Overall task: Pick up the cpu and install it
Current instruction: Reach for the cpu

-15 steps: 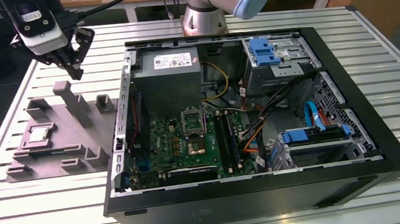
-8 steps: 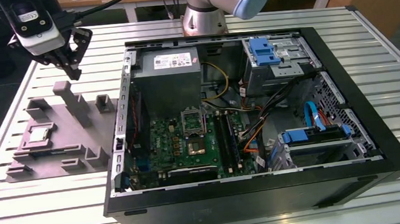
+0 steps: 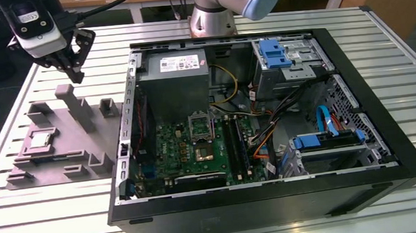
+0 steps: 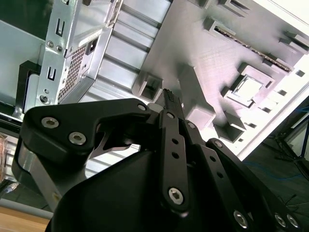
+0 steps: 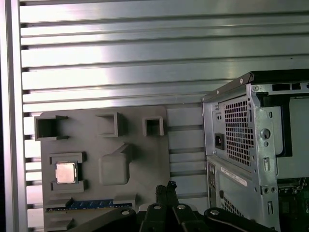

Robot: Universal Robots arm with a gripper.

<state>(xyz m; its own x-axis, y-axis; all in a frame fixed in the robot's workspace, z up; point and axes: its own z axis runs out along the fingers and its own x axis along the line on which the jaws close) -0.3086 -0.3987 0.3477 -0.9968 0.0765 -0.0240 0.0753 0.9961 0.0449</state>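
Note:
The cpu [image 3: 41, 140] is a small pale metal square lying flat in a recess of the grey holder block [image 3: 58, 168], on the exterior view's left. Both wrist views show the cpu [image 4: 247, 88] [image 5: 65, 172] in that recess with nothing on it. My gripper [image 3: 75, 75] hangs in the air above the block's edge next to the case, well apart from the cpu. Its black fingers [image 4: 168, 96] are pressed together with nothing between them, and the tips [image 5: 166, 186] point down at the block's edge. The metal-framed socket [image 3: 202, 151] sits on the green board inside the case.
The open black computer case [image 3: 388, 181] fills the middle and the exterior view's right, with a grey power supply [image 3: 179, 74], cables and blue drive brackets inside. The holder block has tall posts [image 3: 75, 106] and a memory stick [image 5: 91, 204] in a slot. The slatted metal table [image 3: 24, 217] surrounds both.

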